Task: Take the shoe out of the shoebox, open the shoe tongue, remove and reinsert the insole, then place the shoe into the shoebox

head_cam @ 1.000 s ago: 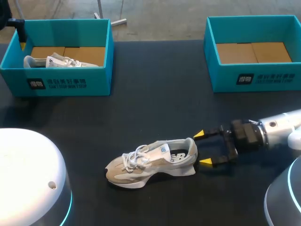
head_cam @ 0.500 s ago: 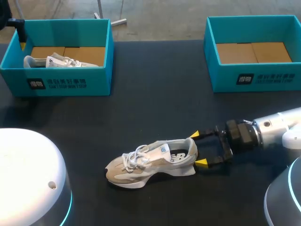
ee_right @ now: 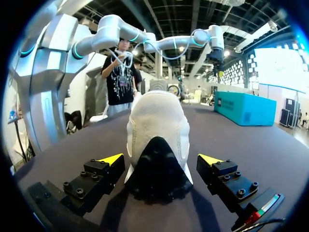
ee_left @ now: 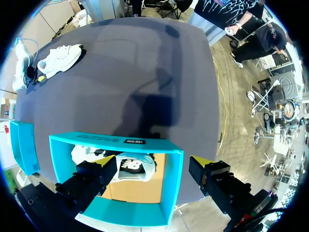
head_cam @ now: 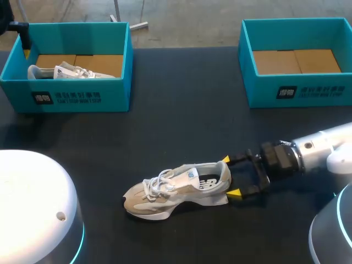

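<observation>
A beige and white sneaker lies on its sole on the dark table, toe to the left. My right gripper is open at its heel, with one yellow tip on each side. In the right wrist view the heel sits between the fingers of that gripper, with a gap on both sides. My left gripper hangs open above the left teal shoebox. A second white sneaker lies in that box under the left gripper, and it also shows in the head view.
A second teal shoebox stands at the back right with only its cardboard floor showing. The white domes of my robot bases fill the near left and near right corners. Bare dark table lies between the boxes and the sneaker.
My right gripper has slid left towards the sneaker, and its tips now flank the heel. The sneaker, the boxes and the left arm have not moved.
</observation>
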You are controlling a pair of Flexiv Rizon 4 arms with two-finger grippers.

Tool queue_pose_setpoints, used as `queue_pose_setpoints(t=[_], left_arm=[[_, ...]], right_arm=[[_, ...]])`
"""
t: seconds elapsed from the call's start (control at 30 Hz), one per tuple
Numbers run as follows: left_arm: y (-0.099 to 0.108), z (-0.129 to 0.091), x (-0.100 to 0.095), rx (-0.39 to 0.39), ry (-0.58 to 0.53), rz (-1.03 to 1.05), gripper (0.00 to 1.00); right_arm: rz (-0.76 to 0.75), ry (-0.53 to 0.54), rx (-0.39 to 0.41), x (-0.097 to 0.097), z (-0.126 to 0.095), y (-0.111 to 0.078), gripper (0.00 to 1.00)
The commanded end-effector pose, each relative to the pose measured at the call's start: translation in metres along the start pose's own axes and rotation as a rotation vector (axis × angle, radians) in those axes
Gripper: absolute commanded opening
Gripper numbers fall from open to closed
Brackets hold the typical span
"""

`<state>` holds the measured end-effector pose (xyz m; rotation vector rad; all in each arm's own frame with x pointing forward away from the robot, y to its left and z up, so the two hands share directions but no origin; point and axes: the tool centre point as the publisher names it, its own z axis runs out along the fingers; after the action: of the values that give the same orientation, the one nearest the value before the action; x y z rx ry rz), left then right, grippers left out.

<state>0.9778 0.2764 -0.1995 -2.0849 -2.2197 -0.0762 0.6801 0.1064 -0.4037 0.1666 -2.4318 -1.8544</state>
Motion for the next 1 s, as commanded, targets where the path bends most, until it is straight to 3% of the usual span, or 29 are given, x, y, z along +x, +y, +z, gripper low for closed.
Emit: queue_pose_setpoints(t=[0.03, 1.0], left_arm=[[-0.001, 0.000, 0.000, -0.003, 0.002, 0.000, 1.00], [-0.001, 0.000, 0.000, -0.003, 0.002, 0.000, 1.00]], right_arm=[[-0.005, 0.004, 0.001, -0.002, 0.004, 0.000, 1.00], [-0.044, 0.031, 0.021, 0.000, 0.029, 0.003, 1.00]])
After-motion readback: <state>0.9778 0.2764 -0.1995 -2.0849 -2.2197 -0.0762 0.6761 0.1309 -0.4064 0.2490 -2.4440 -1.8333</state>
